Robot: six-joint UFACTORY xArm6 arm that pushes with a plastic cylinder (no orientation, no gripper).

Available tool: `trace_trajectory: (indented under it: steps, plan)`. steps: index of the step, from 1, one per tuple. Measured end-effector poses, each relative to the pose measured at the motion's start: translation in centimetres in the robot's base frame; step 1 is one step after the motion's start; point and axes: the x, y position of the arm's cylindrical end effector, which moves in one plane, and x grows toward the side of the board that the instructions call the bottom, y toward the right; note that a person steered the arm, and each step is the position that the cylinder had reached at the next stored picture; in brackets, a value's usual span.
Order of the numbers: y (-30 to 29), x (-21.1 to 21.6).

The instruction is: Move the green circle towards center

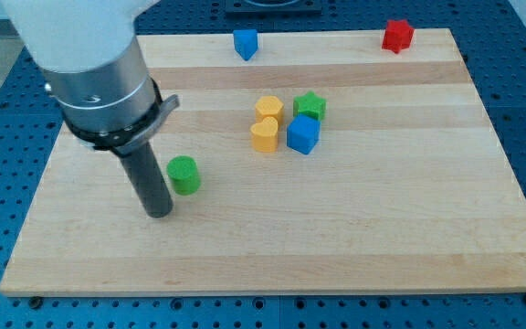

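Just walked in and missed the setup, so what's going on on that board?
A robot arm with a dark rod is pushing blocks about a wooden board. My tip sits just to the view's left of the green circle, slightly below it, close beside it. Towards the middle, two yellow blocks, a green star and a blue cube cluster together.

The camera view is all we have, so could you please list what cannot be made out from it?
- My tip: whether it touches the green circle block at its right; the narrow gap is unclear.
- Lower yellow block: shape too small to tell.
- Arm above the grey housing: cut off by the view's top.
- Wooden board, left strip: hidden behind the housing.
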Motion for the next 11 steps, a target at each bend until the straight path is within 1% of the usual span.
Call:
trace_trajectory:
  steps: [1, 2, 4, 5, 6, 7, 8, 9, 10, 11]
  plan:
    - [0.5, -3.9]
    - [1.6, -5.1]
    - [3.7, -5.6]
    - [0.1, -5.6]
    - [-0.9, -6.5]
    - [2.7, -7.7]
    - [4.8, -8.2]
    - [3.8, -8.0]
    - [4.7, -8.1]
    - [6.5, -9.6]
